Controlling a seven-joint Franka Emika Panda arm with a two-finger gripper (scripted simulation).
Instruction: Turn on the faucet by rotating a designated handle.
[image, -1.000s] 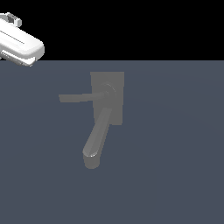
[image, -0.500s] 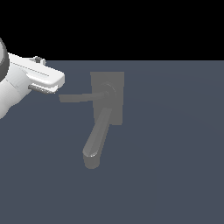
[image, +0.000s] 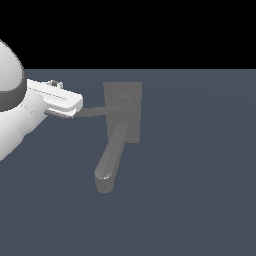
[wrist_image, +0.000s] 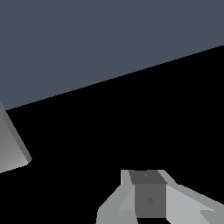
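The faucet has a rectangular base plate (image: 131, 122) standing upright, and a thick tubular spout (image: 110, 161) running toward the front. The handle (image: 97, 111) is a thin flat lever that reaches from its round hub (image: 122, 105) toward the exterior view's left. My gripper (image: 61, 114) sits at the lever's free end and covers its tip, its fingers close together and holding nothing. Whether it touches the lever I cannot tell. In the wrist view the fingers (wrist_image: 149, 200) show together, and a flat grey piece (wrist_image: 11, 148) lies apart from them.
The grey floor (image: 200, 175) spreads around the faucet to the exterior view's right and front. My white arm (image: 12, 110) fills the left edge of the exterior view. Beyond the floor's far edge all is black.
My gripper has come down from the upper left and moved right, reaching the free end of the lever. The faucet and lever have not moved.
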